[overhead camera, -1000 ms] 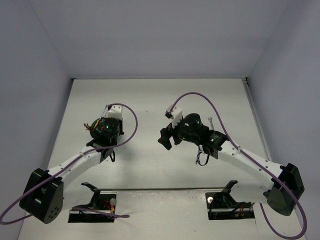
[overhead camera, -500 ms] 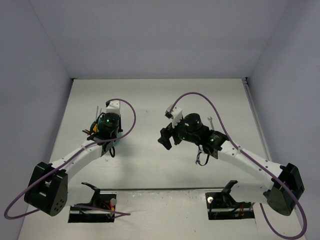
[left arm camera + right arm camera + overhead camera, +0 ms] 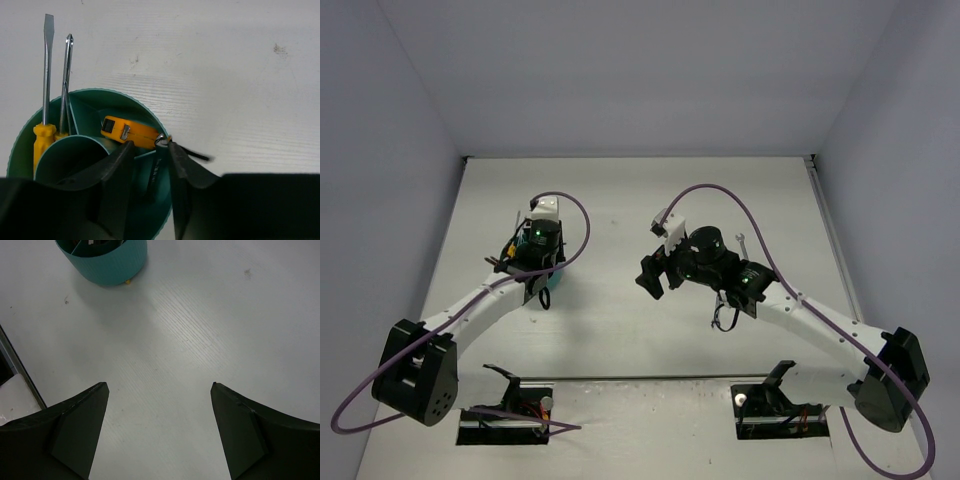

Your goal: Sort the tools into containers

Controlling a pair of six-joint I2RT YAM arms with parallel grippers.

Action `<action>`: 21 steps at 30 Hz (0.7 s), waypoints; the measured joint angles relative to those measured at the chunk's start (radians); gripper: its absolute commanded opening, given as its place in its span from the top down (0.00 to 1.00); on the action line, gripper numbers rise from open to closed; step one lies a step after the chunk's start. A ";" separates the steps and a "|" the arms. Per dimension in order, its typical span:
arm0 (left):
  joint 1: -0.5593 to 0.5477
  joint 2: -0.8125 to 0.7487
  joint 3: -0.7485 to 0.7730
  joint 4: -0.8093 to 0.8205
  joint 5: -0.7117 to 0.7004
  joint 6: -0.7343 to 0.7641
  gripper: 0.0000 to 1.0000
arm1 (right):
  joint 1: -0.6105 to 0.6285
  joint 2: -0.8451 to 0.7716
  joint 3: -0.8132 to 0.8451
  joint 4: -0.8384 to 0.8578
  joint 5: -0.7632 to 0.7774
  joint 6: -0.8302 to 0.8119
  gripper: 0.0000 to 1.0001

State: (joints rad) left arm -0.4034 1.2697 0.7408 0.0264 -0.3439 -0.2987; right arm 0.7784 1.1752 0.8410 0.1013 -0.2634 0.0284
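Note:
The round teal bowl (image 3: 95,150) with inner dividers fills the lower left of the left wrist view. It holds two orange-handled screwdrivers (image 3: 46,100) standing at its left rim and an orange-bodied tool (image 3: 131,132) lying across a divider. A dark L-shaped hex key (image 3: 156,170) stands in a compartment, its short arm over the rim. My left gripper (image 3: 149,145) is open around that key, which leans against the right finger. In the top view my left gripper (image 3: 530,255) hangs over the bowl (image 3: 547,295). My right gripper (image 3: 653,272) is open and empty above bare table; its wrist view shows the bowl (image 3: 102,260) far ahead.
A small silver wrench (image 3: 740,240) lies on the table just behind the right arm. White walls close the table at the back and both sides. The arms' purple cables loop above the tabletop.
My left arm has moved only slightly, over the bowl. The right arm has not moved.

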 measured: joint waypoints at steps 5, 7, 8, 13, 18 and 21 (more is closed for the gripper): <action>0.000 0.000 0.016 -0.025 0.011 -0.019 0.52 | 0.000 -0.008 0.000 0.000 0.000 0.001 0.18; 0.000 -0.001 0.024 -0.032 0.015 -0.023 0.49 | 0.000 -0.009 0.000 0.000 0.001 0.002 0.18; 0.000 -0.002 0.031 -0.041 0.016 -0.024 0.48 | 0.000 -0.012 0.000 0.000 0.001 0.004 0.18; 0.000 -0.017 0.068 -0.105 0.017 -0.025 0.44 | -0.002 -0.040 0.000 0.000 0.022 0.019 0.17; 0.000 -0.021 0.138 -0.181 0.021 -0.026 0.41 | -0.030 -0.068 0.000 0.000 0.029 0.039 0.16; 0.000 -0.019 0.196 -0.218 0.024 -0.027 0.40 | -0.061 -0.083 0.000 -0.001 0.032 0.056 0.15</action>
State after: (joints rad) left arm -0.4034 1.2505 0.9372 -0.1915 -0.3198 -0.3260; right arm 0.7171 1.0920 0.8410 0.1005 -0.2316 0.0841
